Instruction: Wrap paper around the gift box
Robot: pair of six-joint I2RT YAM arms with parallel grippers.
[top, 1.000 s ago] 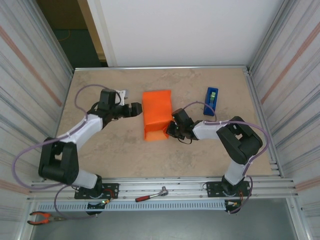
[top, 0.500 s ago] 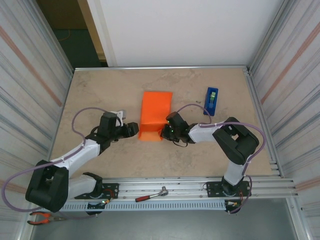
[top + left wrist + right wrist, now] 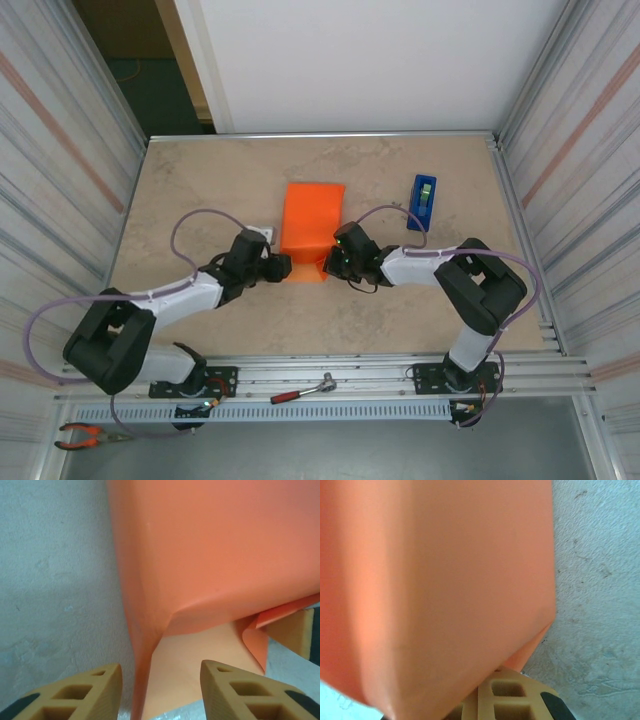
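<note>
orange paper point(image 3: 312, 215) mid-table, between my two grippers
my left gripper point(image 3: 160, 680) stands apart astride its near-left fold; my right gripper point(image 3: 335, 262) is pinched together on the near-right flap.

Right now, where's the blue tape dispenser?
Top view: the blue tape dispenser sits on the right side of the tabletop, apart from the orange paper and to its right.

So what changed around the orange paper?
The left gripper moved along the paper, down its left side to its near left corner, jaws narrowing. The right gripper stayed shut at the near right corner; the tape dispenser did not move.
</note>
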